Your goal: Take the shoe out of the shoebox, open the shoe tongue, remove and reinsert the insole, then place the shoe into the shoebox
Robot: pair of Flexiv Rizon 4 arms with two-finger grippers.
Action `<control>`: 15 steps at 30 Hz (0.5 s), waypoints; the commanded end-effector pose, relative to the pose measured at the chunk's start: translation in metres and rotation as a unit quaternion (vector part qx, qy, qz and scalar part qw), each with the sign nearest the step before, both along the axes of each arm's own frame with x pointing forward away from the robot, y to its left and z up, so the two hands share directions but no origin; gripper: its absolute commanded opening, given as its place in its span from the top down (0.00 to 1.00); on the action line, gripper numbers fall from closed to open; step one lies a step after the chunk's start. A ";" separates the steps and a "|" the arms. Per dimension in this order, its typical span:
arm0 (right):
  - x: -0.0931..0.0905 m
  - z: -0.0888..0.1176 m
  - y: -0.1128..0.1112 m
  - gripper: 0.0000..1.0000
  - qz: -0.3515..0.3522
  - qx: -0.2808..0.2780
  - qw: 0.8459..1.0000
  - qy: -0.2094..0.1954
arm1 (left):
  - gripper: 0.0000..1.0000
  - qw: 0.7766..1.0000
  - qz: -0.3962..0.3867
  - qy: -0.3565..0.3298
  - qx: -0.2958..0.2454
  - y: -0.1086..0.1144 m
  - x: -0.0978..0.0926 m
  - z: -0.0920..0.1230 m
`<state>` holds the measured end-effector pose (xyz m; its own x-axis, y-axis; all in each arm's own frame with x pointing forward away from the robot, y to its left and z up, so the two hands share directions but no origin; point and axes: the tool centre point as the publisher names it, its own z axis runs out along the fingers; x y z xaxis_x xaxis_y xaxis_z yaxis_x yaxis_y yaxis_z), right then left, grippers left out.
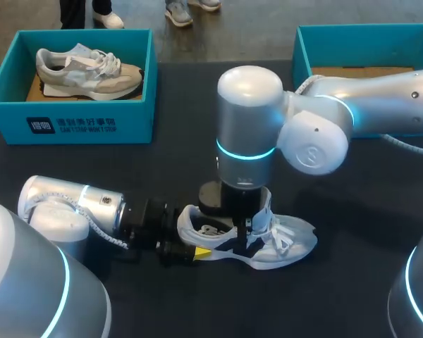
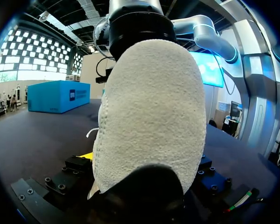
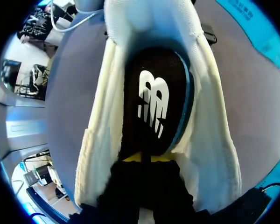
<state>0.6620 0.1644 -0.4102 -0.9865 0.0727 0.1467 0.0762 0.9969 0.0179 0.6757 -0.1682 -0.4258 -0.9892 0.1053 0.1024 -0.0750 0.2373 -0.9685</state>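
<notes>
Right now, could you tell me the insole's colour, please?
The insole is black with a white mark; best in right wrist view.

My shoe (image 1: 285,243) lies on the table (image 1: 176,162), front middle. My left gripper (image 1: 197,252) is at its heel, and my right gripper (image 3: 147,157) is inside its opening, over the insole (image 3: 156,102). Behind left, a shoebox (image 1: 70,123) holds a second shoe (image 1: 88,70). Behind right is another box (image 1: 366,35).

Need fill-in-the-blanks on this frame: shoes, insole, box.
1. The white shoe lies on the dark ____.
2. Its insole is ____ with a white logo.
3. The beige shoe lies inside a teal ____.
4. The right gripper enters the white shoe from ____.
Missing: table; black; box; above.
</notes>
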 end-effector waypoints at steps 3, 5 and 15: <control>-0.017 0.002 -0.003 1.00 -0.001 0.022 1.000 -0.015 | 1.00 1.000 0.002 0.000 0.001 -0.002 0.000 -0.003; -0.018 0.005 -0.005 1.00 -0.002 0.035 0.999 -0.021 | 1.00 1.000 0.002 0.000 0.001 -0.002 0.000 -0.003; -0.015 0.024 -0.013 1.00 0.002 0.111 0.993 -0.046 | 1.00 1.000 0.002 0.000 0.001 -0.002 0.000 -0.003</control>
<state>0.6565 0.1639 -0.3942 -0.9957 0.0482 0.0792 0.0601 0.9860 0.1556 0.6753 -0.1683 -0.4253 -0.9891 0.1062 0.1022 -0.0747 0.2369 -0.9687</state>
